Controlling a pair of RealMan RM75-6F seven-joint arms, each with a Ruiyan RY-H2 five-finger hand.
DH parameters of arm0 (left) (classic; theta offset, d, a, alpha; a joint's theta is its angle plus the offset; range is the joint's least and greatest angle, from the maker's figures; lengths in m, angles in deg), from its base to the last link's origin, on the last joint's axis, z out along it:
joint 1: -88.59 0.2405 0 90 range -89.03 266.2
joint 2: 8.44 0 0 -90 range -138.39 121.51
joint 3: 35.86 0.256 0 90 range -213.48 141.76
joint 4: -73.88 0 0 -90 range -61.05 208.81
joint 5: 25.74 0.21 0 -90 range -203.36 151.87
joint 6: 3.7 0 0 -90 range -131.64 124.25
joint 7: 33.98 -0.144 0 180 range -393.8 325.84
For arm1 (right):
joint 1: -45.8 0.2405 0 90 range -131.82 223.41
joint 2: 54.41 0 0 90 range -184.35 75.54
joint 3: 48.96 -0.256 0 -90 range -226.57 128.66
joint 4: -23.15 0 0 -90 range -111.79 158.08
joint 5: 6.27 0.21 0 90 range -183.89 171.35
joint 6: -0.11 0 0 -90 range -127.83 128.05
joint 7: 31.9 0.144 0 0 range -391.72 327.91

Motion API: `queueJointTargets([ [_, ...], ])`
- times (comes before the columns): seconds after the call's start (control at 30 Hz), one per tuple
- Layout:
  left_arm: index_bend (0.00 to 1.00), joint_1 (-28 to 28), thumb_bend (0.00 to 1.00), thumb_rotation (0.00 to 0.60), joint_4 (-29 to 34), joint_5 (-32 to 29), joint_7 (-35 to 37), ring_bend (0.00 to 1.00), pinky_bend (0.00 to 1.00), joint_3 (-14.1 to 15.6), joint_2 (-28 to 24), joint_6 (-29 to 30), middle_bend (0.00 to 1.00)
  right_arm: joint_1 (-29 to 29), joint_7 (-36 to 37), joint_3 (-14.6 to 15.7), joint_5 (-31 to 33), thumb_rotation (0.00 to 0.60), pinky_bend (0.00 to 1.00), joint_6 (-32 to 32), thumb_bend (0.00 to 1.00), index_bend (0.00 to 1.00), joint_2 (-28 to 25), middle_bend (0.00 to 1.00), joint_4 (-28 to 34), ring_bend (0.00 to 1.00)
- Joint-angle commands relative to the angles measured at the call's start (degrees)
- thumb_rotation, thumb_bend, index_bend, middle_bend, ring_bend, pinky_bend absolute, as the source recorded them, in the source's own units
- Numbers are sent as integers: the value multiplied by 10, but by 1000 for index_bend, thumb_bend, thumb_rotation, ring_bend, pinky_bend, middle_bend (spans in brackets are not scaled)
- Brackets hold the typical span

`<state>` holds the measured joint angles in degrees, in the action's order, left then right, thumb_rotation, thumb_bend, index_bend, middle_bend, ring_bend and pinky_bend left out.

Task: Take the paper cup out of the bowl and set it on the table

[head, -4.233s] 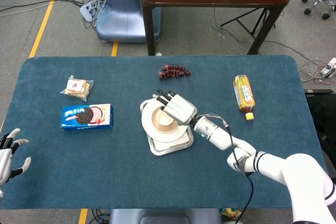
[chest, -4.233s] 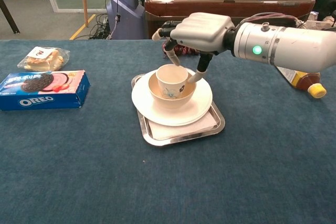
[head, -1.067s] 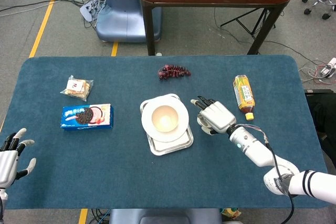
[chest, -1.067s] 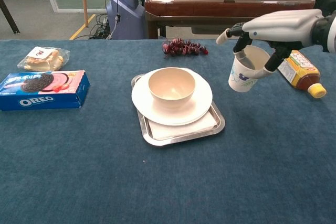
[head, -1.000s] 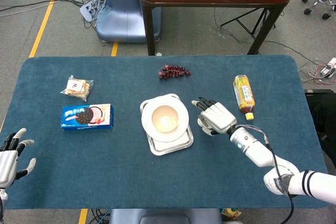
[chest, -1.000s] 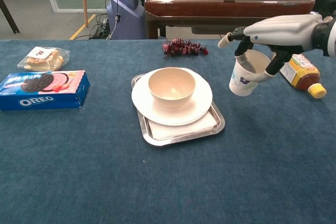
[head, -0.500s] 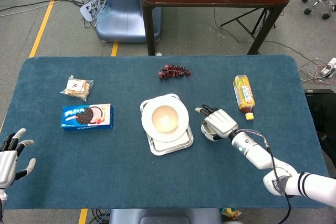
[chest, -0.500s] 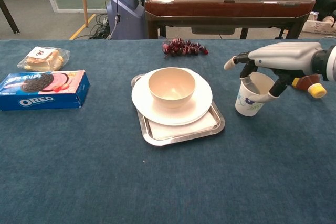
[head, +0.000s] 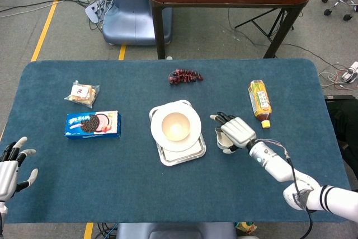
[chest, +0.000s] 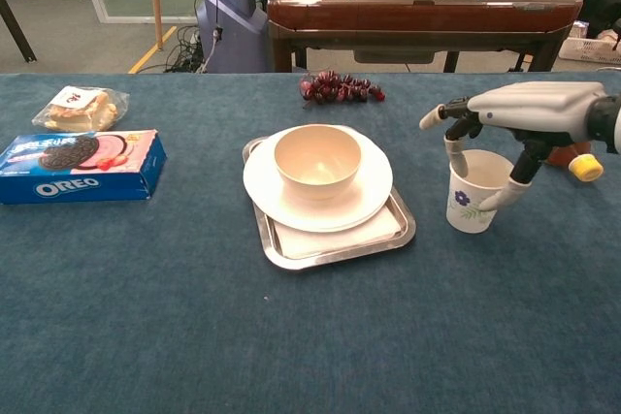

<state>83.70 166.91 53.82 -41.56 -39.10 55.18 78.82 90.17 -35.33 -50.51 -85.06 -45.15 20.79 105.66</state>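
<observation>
The right hand reaches in from the right edge of the chest view, palm down and nearly level over the white paper cup with a small blue flower print; its fingers hang down around the cup's rim, one dipping inside the mouth and another lying against the outer wall, so the cup is pinched between them. In the head view the same right hand covers most of the cup, with the white forearm running back toward the lower right. The cup stands upright with its base on the blue cloth table, just to the right of the square metal tray and apart from it. On the tray lies a white round plate, and on the plate sits a cream ceramic bowl whose inside shows nothing in it. The left hand is held above the near left edge of the table in the head view, its fingers spread apart and holding nothing.
</observation>
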Motion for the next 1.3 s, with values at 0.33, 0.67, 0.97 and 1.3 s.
queueJointTargets([
  [0.33, 311, -5, 321, 600, -2, -5, -11, 79, 326, 2, 6, -13, 107, -56, 17, -4, -23, 600, 202, -93, 88, 476, -110, 94, 110, 0],
  [0.67, 311, -15, 321, 600, -6, -2, -6, 79, 326, 7, 9, -33, 107, -151, -71, 3, 13, 600, 202, -215, 88, 470, -157, 94, 174, 0],
  [0.97, 311, -17, 321, 600, -28, 26, 23, 80, 326, 6, 22, -16, 118, -246, -111, 11, 28, 600, 202, -338, 89, 458, -139, 94, 192, 0],
  [1.3, 311, -19, 321, 600, -53, 32, 38, 82, 326, 7, 35, -13, 136, -310, -61, 19, 11, 600, 202, -389, 89, 458, -125, 94, 156, 0],
])
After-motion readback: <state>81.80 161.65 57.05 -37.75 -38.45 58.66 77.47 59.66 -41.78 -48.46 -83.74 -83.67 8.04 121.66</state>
